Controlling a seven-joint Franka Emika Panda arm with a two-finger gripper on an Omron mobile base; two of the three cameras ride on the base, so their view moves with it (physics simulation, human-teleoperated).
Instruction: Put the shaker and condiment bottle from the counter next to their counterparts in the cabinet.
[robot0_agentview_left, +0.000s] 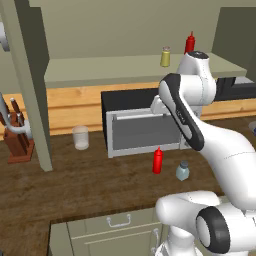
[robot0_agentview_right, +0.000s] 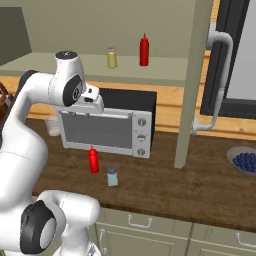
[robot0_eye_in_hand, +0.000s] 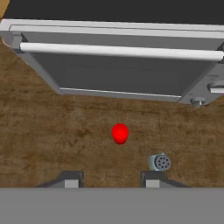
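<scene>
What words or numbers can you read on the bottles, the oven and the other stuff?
None: nothing here carries writing that can be read.
Condiment bottle: plain red, no label.
Shaker: no label.
Toaster oven: three knobs, no readable marks.
Red bottle and yellowish shaker in the cabinet: no labels.

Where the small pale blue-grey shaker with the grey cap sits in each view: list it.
Left base view: small pale blue-grey shaker, lower centre-right on the counter.
Right base view: lower centre-left.
Hand view: lower right, seen cap-on.
Shared landmark: slim red squeeze bottle standing beside it.
</scene>
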